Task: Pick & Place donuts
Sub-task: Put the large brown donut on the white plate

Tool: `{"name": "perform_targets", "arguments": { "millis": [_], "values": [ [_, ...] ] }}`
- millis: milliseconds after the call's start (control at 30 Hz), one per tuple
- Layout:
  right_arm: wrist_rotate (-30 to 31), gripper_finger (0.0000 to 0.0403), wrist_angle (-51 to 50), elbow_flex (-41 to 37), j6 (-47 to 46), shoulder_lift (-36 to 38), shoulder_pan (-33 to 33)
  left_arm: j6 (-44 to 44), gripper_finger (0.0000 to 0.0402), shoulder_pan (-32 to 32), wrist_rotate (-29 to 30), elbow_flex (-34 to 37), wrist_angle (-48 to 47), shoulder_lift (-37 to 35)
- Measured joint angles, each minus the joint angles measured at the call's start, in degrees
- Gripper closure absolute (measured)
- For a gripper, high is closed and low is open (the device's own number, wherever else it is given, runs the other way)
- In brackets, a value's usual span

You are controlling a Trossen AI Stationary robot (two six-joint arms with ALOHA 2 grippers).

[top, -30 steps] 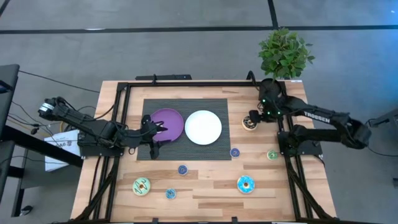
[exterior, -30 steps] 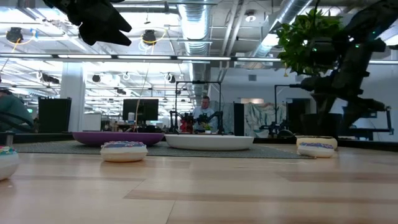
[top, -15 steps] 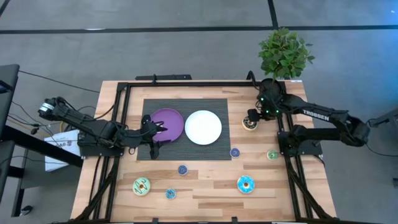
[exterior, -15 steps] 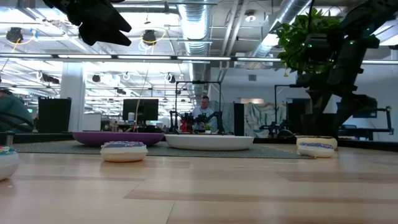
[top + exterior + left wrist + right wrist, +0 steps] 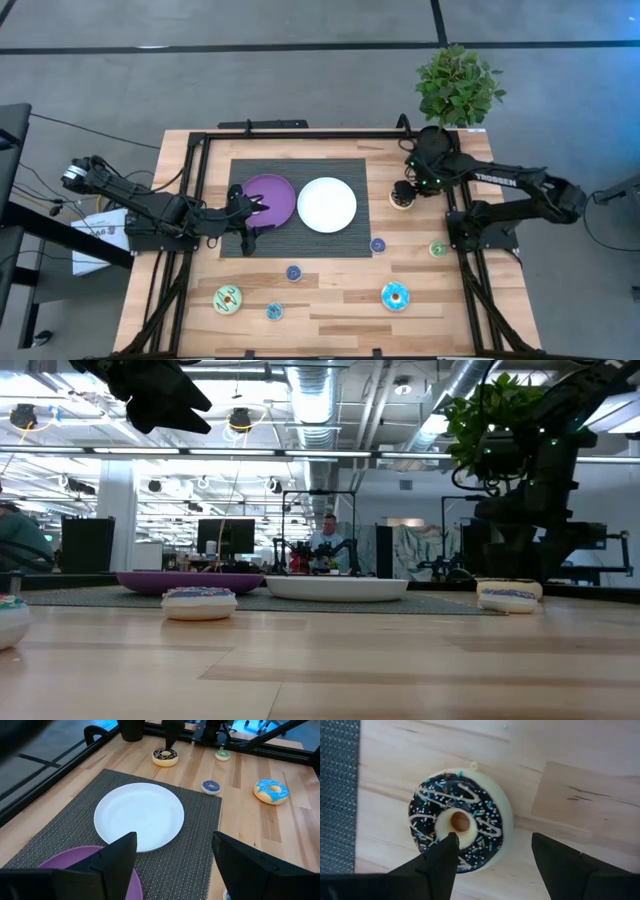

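Wooden table (image 5: 330, 300), open-jawed "TROSSEN" right gripper (image 5: 492, 857) over brown-iced donut (image 5: 460, 826); left gripper (image 5: 172, 857) open above purple plate (image 5: 85, 862).

Seven donuts (image 5: 401, 199) lie flat, scattered on bare wood

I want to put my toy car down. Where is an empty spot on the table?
Bare wood lies between the green donut and the cyan donut. The white plate is bare too. It is crowded by the brown donut, where the right gripper hovers.
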State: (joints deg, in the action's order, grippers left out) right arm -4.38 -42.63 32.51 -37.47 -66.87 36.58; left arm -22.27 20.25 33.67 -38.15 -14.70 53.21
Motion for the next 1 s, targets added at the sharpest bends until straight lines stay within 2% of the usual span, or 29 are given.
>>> {"name": "perform_targets", "arguments": {
  "millis": [533,1000],
  "values": [
    [3.0,0.0163,-0.2,0.0,-1.1,-0.2,0.0,0.0,0.0150,0.0,0.0,0.0,0.0,0.0],
    [3.7,0.0172,5.3,0.3,-4.6,-11.4,-4.4,-0.9,0.0150,0.0,-0.2,0.0,0.0,0.0]
  ]
}}
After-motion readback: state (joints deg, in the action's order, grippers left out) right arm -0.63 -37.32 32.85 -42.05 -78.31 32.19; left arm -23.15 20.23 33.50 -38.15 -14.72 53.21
